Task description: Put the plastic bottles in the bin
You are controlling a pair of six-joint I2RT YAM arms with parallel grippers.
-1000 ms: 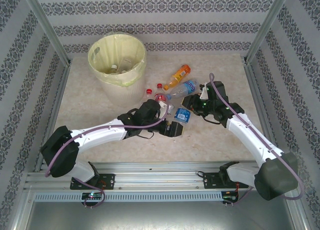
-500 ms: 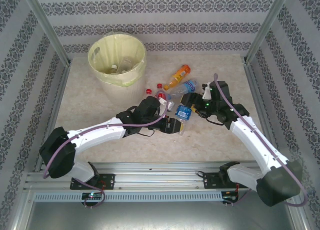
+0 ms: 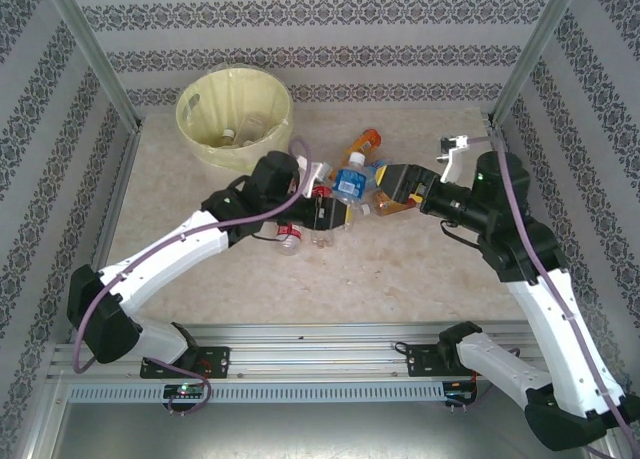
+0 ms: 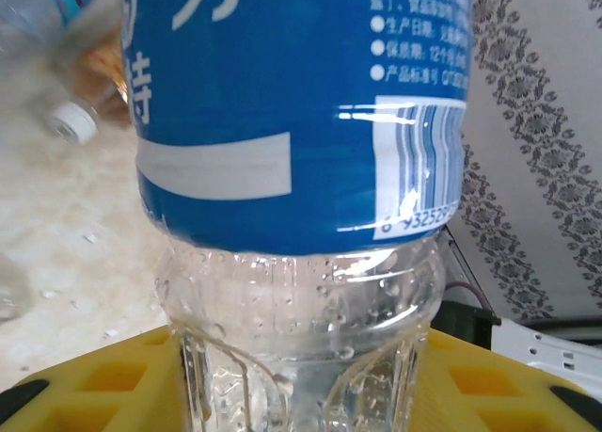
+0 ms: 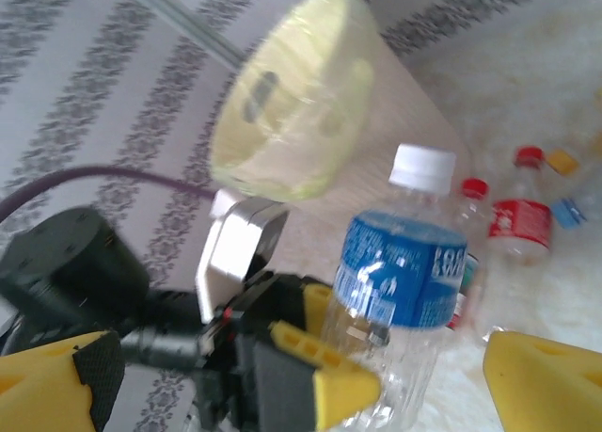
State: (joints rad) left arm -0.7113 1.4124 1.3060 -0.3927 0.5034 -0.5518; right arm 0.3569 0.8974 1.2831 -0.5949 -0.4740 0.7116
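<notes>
A clear bottle with a blue label and white cap (image 3: pixel 350 179) stands upright above the table, and my left gripper (image 3: pixel 337 211) is shut on its lower body. The left wrist view shows that bottle (image 4: pixel 301 121) up close, my left gripper (image 4: pixel 301 376) pinching its clear base between yellow pads. My right gripper (image 3: pixel 392 192) hangs open just right of it, holding nothing. From the right wrist the blue-labelled bottle (image 5: pixel 400 272) stands ahead between the wide-apart fingers of my right gripper (image 5: pixel 301 385). The pale-yellow bin (image 3: pixel 235 114) stands at the back left with a few bottles inside.
An orange bottle (image 3: pixel 362 145) lies behind the grippers, and red-labelled bottles (image 5: pixel 517 225) lie on the table beyond the held one. A clear bottle (image 3: pixel 290 241) lies beneath the left arm. Patterned walls and metal posts close in the table.
The left gripper has shut on the blue-labelled bottle and lifted it up and back. The right gripper has opened and drawn away to the right, rising.
</notes>
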